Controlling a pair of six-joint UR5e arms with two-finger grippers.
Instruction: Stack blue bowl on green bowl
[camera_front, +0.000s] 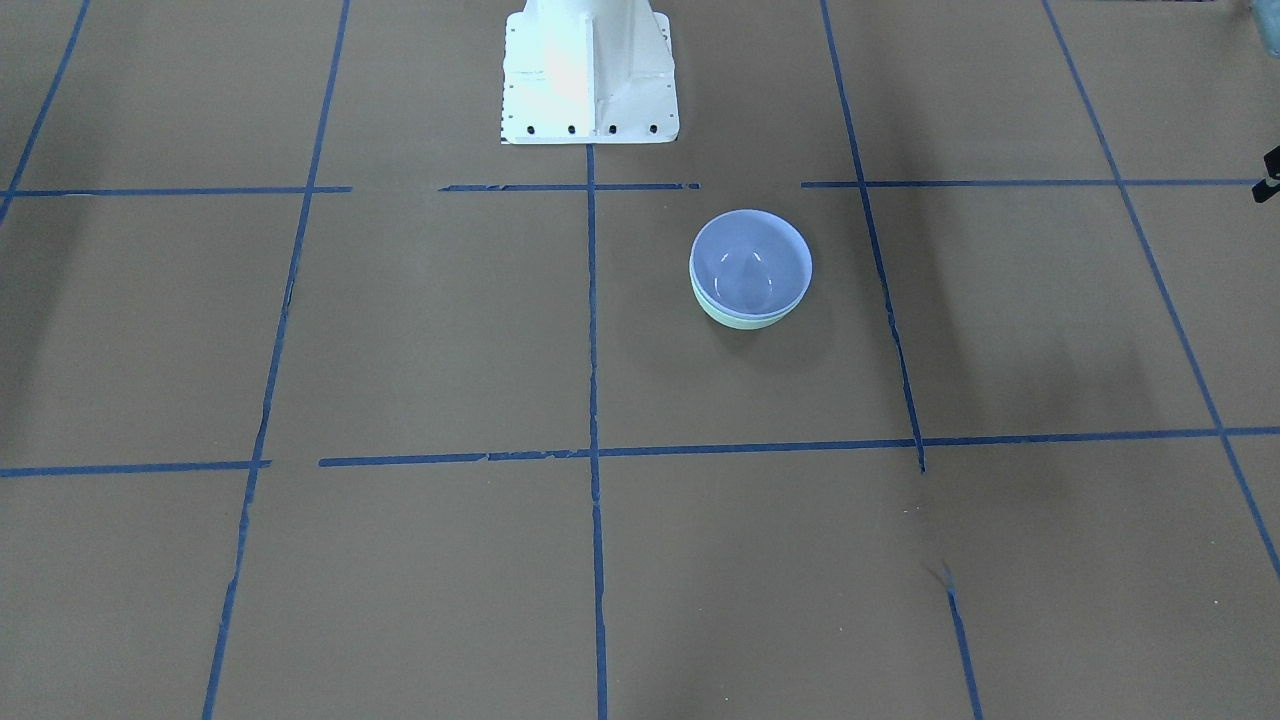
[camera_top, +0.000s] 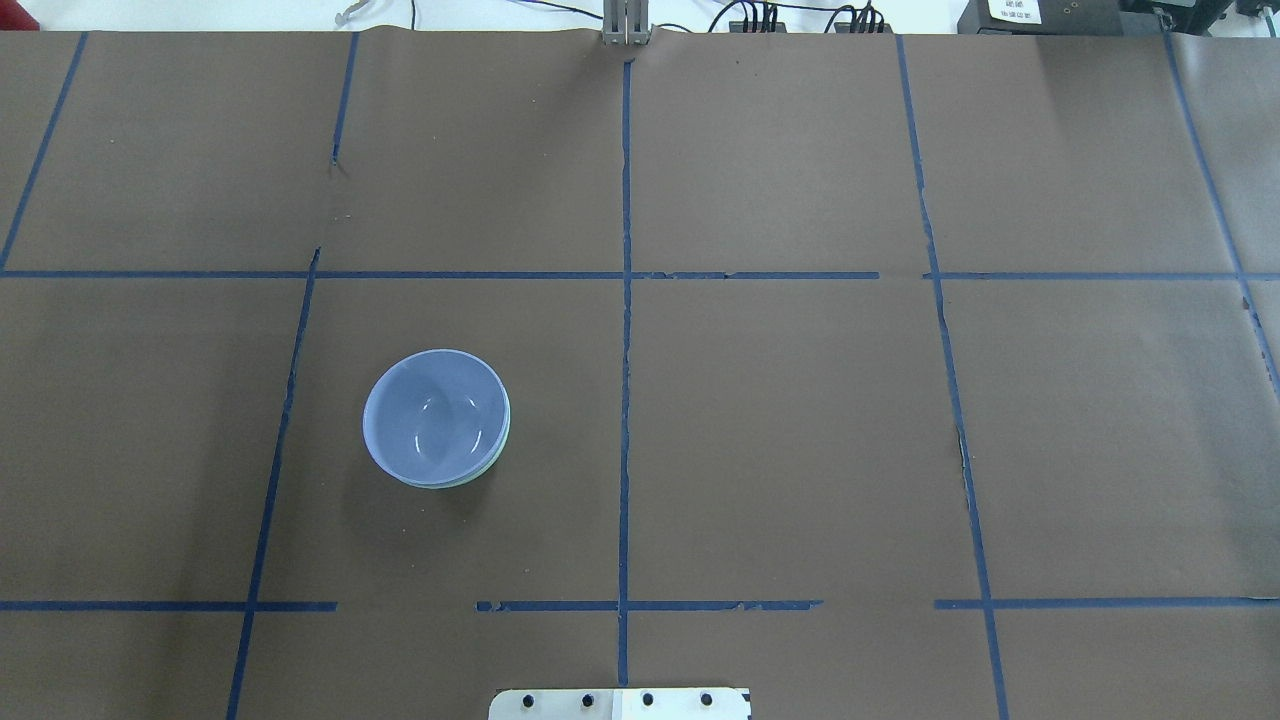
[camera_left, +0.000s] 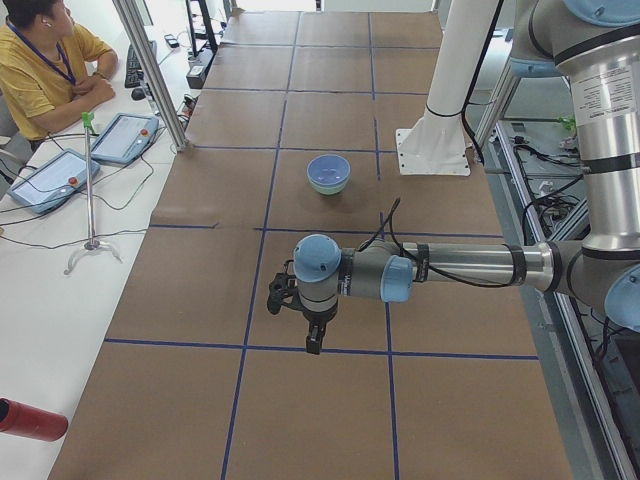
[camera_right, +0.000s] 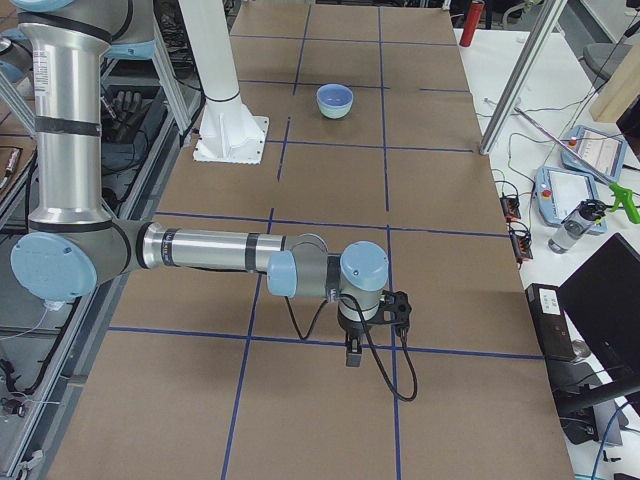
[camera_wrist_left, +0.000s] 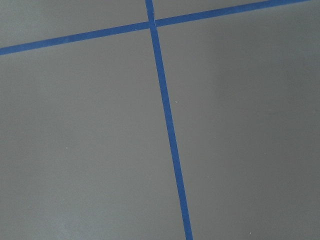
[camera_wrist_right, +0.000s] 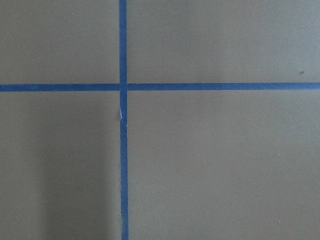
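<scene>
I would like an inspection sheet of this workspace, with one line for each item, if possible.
Surface: brown paper with blue tape lines, gaps in places.
Job's things: blue bowl sits nested in green bowl; stack looks done.
Clutter: nothing seen.
Grippers: left gripper and right gripper hang over bare paper, away from the bowls; jaws too small to judge.
Cables: right wrist cable loops low; left wrist cable arcs above the forearm.
Surroundings: seated person and tablets off to one side.
</scene>
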